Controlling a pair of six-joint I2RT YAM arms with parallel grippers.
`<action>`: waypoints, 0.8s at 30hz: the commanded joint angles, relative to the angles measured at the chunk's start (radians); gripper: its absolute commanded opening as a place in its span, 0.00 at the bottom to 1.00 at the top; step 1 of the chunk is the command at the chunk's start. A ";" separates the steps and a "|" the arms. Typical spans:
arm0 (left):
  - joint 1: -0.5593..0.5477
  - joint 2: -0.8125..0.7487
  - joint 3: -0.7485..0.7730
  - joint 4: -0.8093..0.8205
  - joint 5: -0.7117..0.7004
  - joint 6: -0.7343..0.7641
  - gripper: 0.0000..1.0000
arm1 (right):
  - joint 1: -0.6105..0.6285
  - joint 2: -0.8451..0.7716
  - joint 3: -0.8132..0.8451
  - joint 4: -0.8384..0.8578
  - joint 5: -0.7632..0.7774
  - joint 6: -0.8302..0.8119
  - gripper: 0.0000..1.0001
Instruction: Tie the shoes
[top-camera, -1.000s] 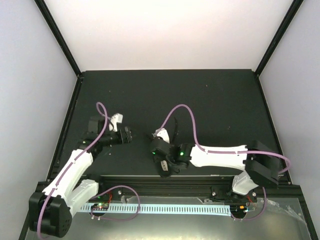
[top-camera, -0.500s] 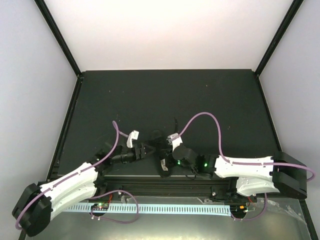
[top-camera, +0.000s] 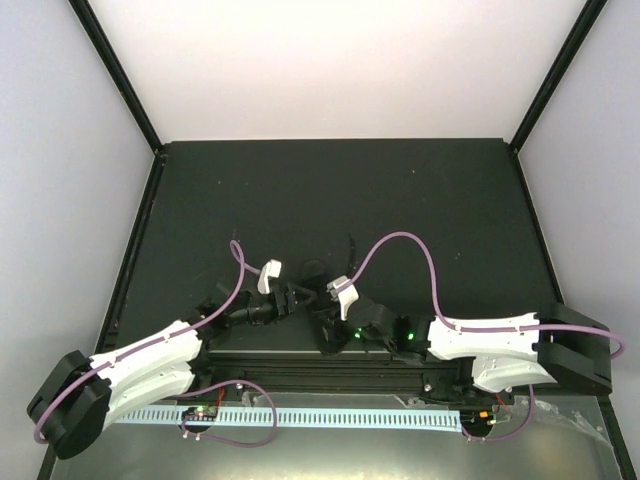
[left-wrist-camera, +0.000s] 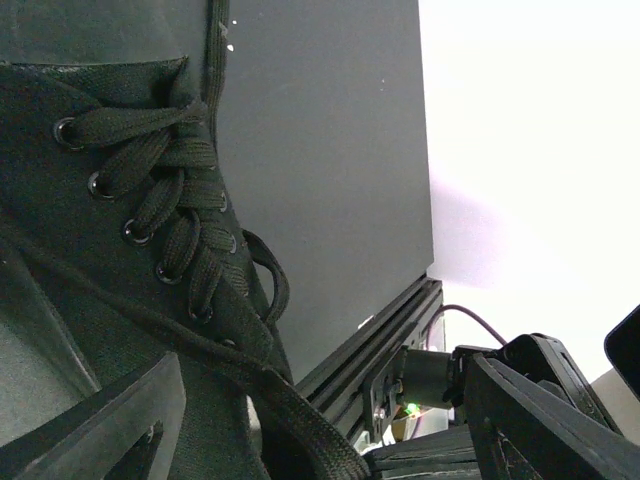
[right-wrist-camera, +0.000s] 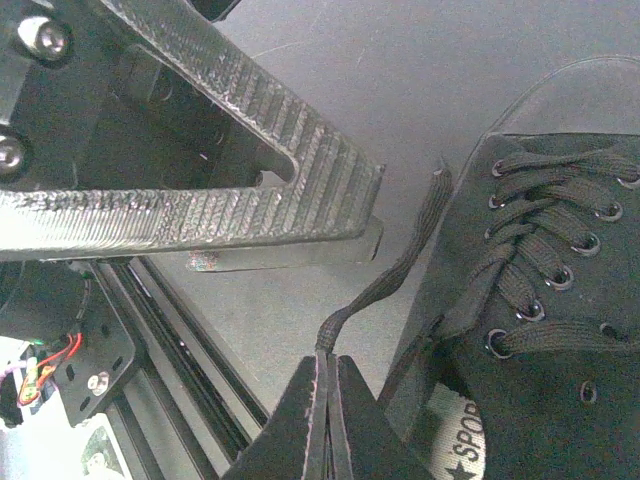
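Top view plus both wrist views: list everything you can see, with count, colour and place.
table: one, black, filling the middle
shoe: one, black, at table's near edge
lace: one, black, threaded through shoe, end trailing loose
strip: one, pale blue, slotted, below near edge
cables: two, purple, looping above the table
arms: two, white and black, bases at near edge
left gripper: one, black, open, beside shoe
right gripper: one, black, shut on lace end
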 joint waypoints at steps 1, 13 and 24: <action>-0.013 0.013 0.016 0.033 0.003 -0.026 0.80 | 0.010 0.021 0.019 0.050 0.002 -0.028 0.02; -0.029 0.005 0.000 0.030 0.036 -0.050 0.86 | 0.030 0.045 0.032 0.063 0.029 -0.046 0.02; -0.043 0.039 0.021 0.067 0.020 -0.062 0.61 | 0.048 0.054 0.028 0.082 0.012 -0.069 0.02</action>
